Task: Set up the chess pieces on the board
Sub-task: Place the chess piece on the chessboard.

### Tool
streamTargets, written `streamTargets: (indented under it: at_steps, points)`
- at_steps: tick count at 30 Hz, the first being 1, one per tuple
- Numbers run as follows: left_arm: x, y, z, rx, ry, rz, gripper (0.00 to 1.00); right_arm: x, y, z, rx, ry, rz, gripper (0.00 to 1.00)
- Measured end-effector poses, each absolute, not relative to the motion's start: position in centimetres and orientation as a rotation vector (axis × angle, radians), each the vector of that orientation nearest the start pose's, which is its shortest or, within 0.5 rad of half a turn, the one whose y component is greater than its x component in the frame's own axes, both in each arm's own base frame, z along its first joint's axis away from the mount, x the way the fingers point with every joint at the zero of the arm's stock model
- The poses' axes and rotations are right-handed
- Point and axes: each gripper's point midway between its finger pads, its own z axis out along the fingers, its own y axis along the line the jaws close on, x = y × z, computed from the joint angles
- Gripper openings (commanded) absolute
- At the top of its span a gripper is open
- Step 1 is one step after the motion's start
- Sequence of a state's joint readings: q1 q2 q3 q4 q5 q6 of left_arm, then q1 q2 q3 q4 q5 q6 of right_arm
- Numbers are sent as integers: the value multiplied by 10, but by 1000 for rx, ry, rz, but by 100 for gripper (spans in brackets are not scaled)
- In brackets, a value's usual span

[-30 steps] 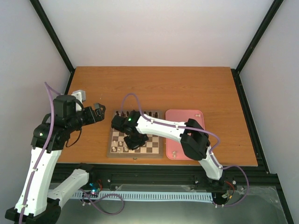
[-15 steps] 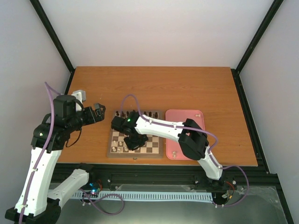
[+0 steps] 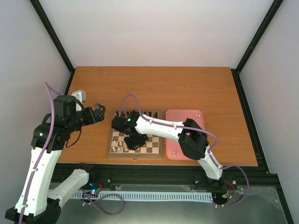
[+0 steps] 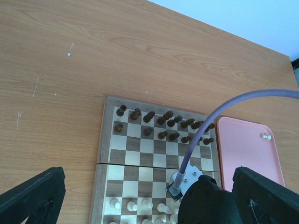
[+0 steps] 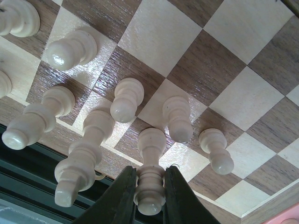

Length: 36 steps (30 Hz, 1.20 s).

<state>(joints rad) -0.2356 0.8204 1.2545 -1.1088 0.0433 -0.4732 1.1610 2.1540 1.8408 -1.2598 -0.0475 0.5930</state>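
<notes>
The board (image 3: 135,155) lies in front of both arms, with dark chessmen (image 3: 135,113) on its far rows. Several cream chess pieces (image 5: 126,100) stand on the near rows. My right gripper (image 3: 135,141) hangs low over the near middle part of the board (image 5: 233,102). In the right wrist view its black fingers (image 5: 124,196) press both sides of an upright cream piece (image 5: 150,186) whose base meets a near-edge square. My left gripper (image 3: 99,113) hovers left of the board, open and empty, looking down on the board (image 4: 103,140).
A pink tray (image 3: 184,119) lies right of the board with a cream piece (image 4: 266,136) at its far corner and another (image 3: 174,152) near its front. The right arm's purple cable (image 4: 224,105) arcs over the board. Cream pieces stand close on both sides of the held one.
The right arm has barely moved over the board. The left arm has stayed still.
</notes>
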Motion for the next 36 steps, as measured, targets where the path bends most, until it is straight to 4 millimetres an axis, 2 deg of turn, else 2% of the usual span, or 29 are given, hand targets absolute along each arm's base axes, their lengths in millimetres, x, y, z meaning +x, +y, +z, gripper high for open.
streamTargets:
  at_steps: [3,27,31,36]
  points:
    - [221,-60,310,-249,2266,-421,100,158,385,70,-897,3053,50,3]
    - [222,-58,310,-256,2264,-408,100,154,387,70,-917,3063,72,3]
    - [222,-58,310,-256,2264,-407,100,154,387,70,-922,3062,73,16]
    - [223,-58,309,-256,2268,-406,100,154,386,70,-934,3059,70,24]
